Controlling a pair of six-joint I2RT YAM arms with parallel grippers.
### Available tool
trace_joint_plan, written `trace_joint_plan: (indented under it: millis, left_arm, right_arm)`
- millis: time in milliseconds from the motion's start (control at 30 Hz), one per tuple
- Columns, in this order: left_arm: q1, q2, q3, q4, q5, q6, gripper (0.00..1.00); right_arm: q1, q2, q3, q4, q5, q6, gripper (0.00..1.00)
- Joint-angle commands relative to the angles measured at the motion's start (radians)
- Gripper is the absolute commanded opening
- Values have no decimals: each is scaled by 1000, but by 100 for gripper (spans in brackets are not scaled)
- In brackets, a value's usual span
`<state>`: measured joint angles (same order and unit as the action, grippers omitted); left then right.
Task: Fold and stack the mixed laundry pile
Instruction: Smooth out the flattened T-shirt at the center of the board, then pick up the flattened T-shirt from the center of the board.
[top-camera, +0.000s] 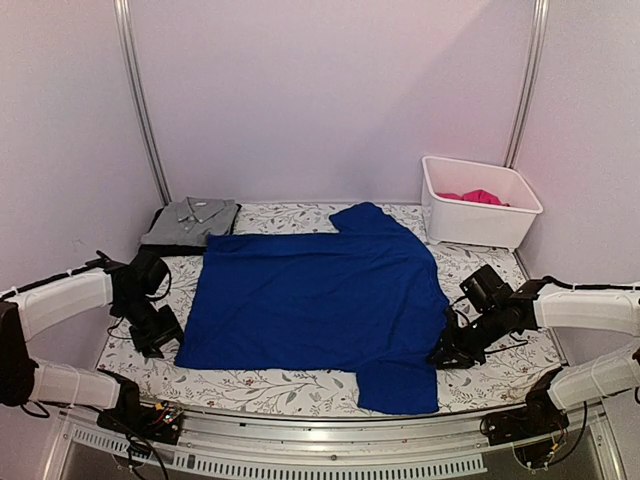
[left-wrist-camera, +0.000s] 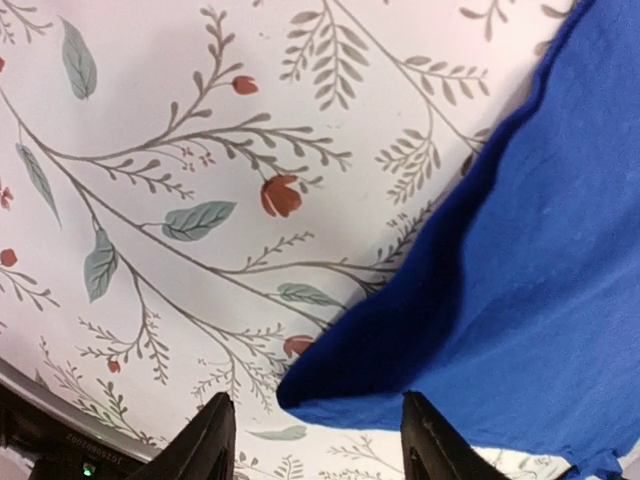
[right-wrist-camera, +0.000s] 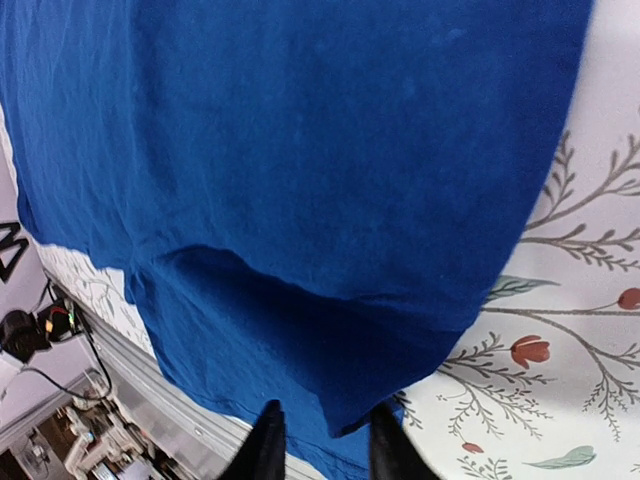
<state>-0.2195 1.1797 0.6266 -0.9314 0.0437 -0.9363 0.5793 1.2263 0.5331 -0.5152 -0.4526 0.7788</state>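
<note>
The royal-blue shirt (top-camera: 320, 290) lies spread flat in the middle of the floral table covering (top-camera: 270, 385). A folded grey collared shirt (top-camera: 190, 220) lies at the back left. A magenta-pink garment (top-camera: 478, 197) sits in the white bin (top-camera: 480, 225). My left gripper (top-camera: 155, 335) is open at the blue shirt's near-left corner (left-wrist-camera: 520, 280), and the corner's tip lies between its fingertips (left-wrist-camera: 318, 445). My right gripper (top-camera: 450, 352) is at the shirt's right edge by the near sleeve. It is open (right-wrist-camera: 325, 450), with a folded edge of the blue cloth (right-wrist-camera: 300, 150) between its fingers.
The white bin stands at the back right corner. A metal rail (top-camera: 330, 430) runs along the table's near edge, with cables and the arm bases below it. Bare floral covering (left-wrist-camera: 200, 150) shows left of the shirt and also to its right (right-wrist-camera: 580, 330).
</note>
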Motion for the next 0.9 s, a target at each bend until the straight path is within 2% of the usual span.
trace_joint_plan:
  millis: [0,133,267,533,700,867]
  left_arm:
    - [9,-52,-27,-16,104,-26,57]
    - [6,-103,-35,-40,146,-54,61]
    - [8,-158,-38,-55,131,-89,73]
    - [6,-170,-97,-38,191,-126,73]
    - [5,-156,-108,-22,181,-139,69]
    - [6,-96,-125,21,158,-147,56]
  right_arm:
    - [-5,-4,-25,7,-46,6,36]
    - [-6,-28,-56,8,-65,32,51]
    - [-5,-43,-82,16,-91,53,52]
    - [16,27,-102,97,-139,30,50]
    - [22,99,-97,123,-149,4,31]
    - [22,91,-91,106,-139,-2,1]
